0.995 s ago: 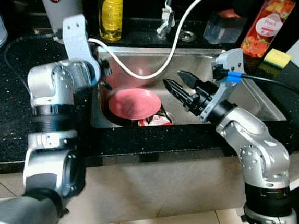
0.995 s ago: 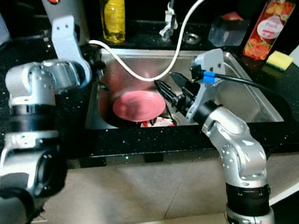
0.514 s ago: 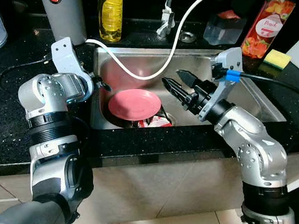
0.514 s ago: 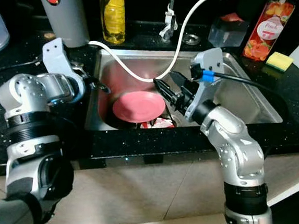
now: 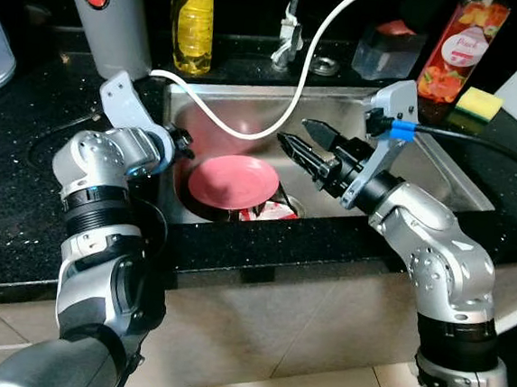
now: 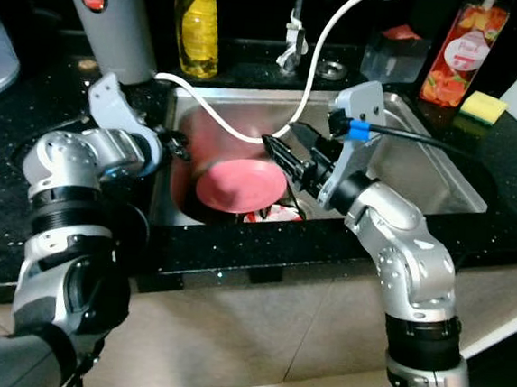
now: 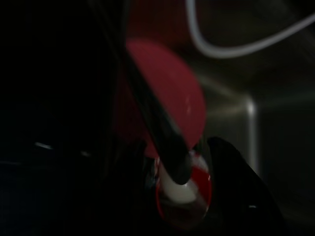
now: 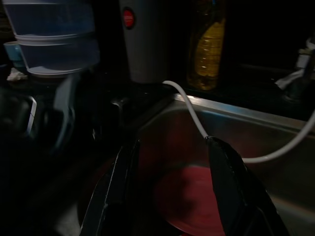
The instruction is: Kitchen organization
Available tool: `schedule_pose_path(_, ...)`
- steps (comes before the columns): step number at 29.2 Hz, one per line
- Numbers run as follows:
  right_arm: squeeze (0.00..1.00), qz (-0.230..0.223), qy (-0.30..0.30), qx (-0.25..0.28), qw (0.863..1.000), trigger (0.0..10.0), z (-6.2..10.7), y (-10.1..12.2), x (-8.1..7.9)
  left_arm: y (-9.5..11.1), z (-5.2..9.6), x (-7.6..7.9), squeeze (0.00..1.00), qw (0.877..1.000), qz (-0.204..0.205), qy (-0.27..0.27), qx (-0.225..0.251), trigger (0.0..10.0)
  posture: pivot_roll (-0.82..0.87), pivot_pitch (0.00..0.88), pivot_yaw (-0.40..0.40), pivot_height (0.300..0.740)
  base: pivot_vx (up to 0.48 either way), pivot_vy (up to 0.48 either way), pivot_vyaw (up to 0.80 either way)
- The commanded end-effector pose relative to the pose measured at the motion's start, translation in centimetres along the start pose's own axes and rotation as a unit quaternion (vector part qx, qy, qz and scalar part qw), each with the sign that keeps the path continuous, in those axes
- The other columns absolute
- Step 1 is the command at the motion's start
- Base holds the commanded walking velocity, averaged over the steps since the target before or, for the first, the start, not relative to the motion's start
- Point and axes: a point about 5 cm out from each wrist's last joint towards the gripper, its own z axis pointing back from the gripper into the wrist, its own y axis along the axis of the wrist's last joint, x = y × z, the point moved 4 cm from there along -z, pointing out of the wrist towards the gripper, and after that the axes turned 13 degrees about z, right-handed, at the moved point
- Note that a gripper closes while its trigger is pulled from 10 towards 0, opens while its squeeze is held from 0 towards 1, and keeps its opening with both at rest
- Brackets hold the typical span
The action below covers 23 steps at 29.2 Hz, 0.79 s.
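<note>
A pink plate (image 5: 233, 178) lies in the steel sink (image 5: 441, 178), over a dark pan. A red and white bowl (image 5: 268, 211) peeks out under its near edge. My right gripper (image 5: 294, 132) hovers open above the plate's right edge, its fingers pointing left with nothing between them. In the right wrist view the plate (image 8: 189, 196) lies between the spread fingers (image 8: 231, 187). My left gripper (image 5: 185, 142) sits at the sink's left rim, just left of the plate, open and holding nothing. The left wrist view is dark, showing the plate (image 7: 192, 98) and the bowl (image 7: 184, 194).
A white hose (image 5: 294, 93) loops from the tap (image 5: 291, 33) across the sink. On the black counter (image 5: 17, 163) stand a grey flask (image 5: 107, 13), a yellow oil bottle (image 5: 191, 16), a clear container (image 5: 389, 46), a peach juice bottle (image 5: 451, 47) and a yellow sponge (image 5: 478, 101).
My left arm dropped from its raised pose and swung, and its wrist is now close to the sink's left rim. The right gripper has barely moved and stays open.
</note>
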Motion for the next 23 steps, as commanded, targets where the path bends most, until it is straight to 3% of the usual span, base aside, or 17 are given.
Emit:
schedule_pose_path(1, 0.00, 0.004, -0.002, 0.012, 1.000, 10.0, 0.1, 0.6, 0.2, 0.0, -0.4, -0.8, 0.00, 1.000, 0.012, 0.012, -0.002, 10.0, 0.06, 0.051, 0.014, 0.740, 0.000, 0.000, 0.00)
schedule_pose_path(10, 0.00, 0.003, -0.002, 0.015, 1.000, 10.0, 0.1, 0.7, 0.1, 1.0, -1.2, -1.1, 0.00, 0.999, 0.016, 0.019, 0.024, 9.7, 0.05, 0.052, 0.012, 0.740, 0.000, 0.000, 0.00)
schedule_pose_path(11, 0.00, 0.002, -0.002, 0.015, 1.000, 10.0, 0.1, 0.7, 0.1, 1.5, -1.2, -1.0, 0.00, 0.999, 0.015, 0.015, 0.034, 5.4, 0.05, 0.052, 0.012, 0.740, 0.000, 0.000, 0.00)
schedule_pose_path(12, 0.00, 0.002, -0.001, 0.015, 1.000, 10.0, 0.1, 0.8, 0.1, 1.8, -1.2, -0.9, 0.00, 0.999, 0.014, 0.013, 0.040, 5.4, 0.05, 0.052, 0.012, 0.740, 0.000, 0.000, 0.00)
schedule_pose_path(13, 0.00, 0.002, -0.001, 0.015, 1.000, 10.0, 0.1, 0.8, 0.1, 2.1, -1.1, -0.8, 0.00, 0.999, 0.013, 0.011, 0.046, 3.4, 0.05, 0.052, 0.012, 0.740, 0.000, 0.000, 0.00)
schedule_pose_path(14, 0.00, 0.002, -0.001, 0.016, 1.000, 10.0, 0.1, 0.8, 0.1, 2.3, -1.2, -0.8, 0.00, 0.999, 0.012, 0.009, 0.049, 3.4, 0.05, 0.052, 0.012, 0.740, 0.000, 0.000, 0.00)
schedule_pose_path(15, 0.00, 0.002, -0.001, 0.016, 1.000, 10.0, 0.1, 0.8, 0.0, 2.6, -1.1, -0.7, 0.00, 0.998, 0.012, 0.005, 0.054, 0.0, 0.05, 0.052, 0.012, 0.740, 0.000, 0.000, 0.00)
schedule_pose_path(23, 0.00, 0.001, 0.002, 0.019, 1.000, 10.0, 0.0, 0.9, -0.1, 4.0, -1.1, 0.0, 0.00, 0.997, 0.021, -0.021, 0.078, 0.0, 0.06, 0.049, 0.006, 0.740, 0.000, 0.000, 0.00)
